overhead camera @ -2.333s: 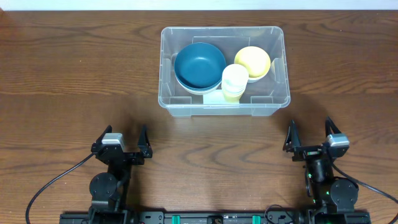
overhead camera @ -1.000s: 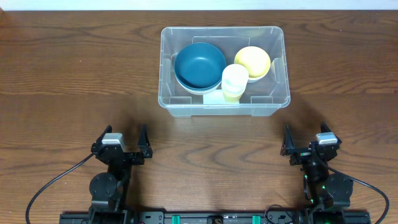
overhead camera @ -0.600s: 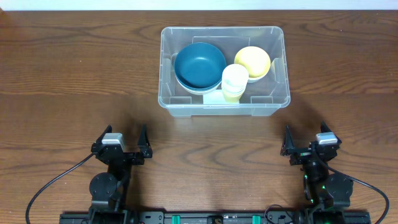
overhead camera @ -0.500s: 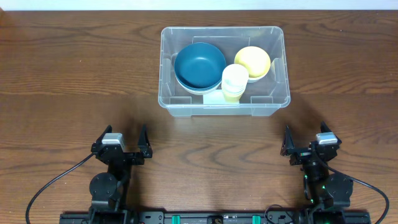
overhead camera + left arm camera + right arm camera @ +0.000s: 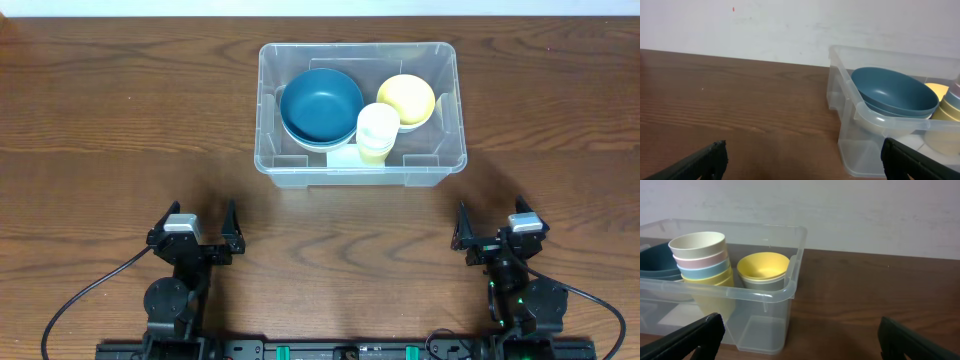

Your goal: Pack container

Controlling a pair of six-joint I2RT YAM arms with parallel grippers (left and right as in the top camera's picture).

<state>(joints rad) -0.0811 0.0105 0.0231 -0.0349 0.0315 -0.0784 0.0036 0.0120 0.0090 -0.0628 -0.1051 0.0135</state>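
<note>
Left gripper (image 5: 204,220) at 7 o'clock above the wooden table (image 5: 110,120), fingers spread wide, nothing held. Container (image 5: 355,178) at 12 o'clock, well apart from both arms. Inside it, left to right: blue bowl (image 5: 320,102), stack of cups (image 5: 377,130) by the near wall, yellow bowl (image 5: 405,98). Right gripper (image 5: 491,222) at 5 o'clock, fingers spread likewise, nothing held.

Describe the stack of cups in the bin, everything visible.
The cup stack shows five nested cups, matte and plastic-looking: cream on top, then pink, light blue and two yellow. It stands upright inside the clear container, near its robot-side wall, between the blue bowl and the yellow bowl.
</note>
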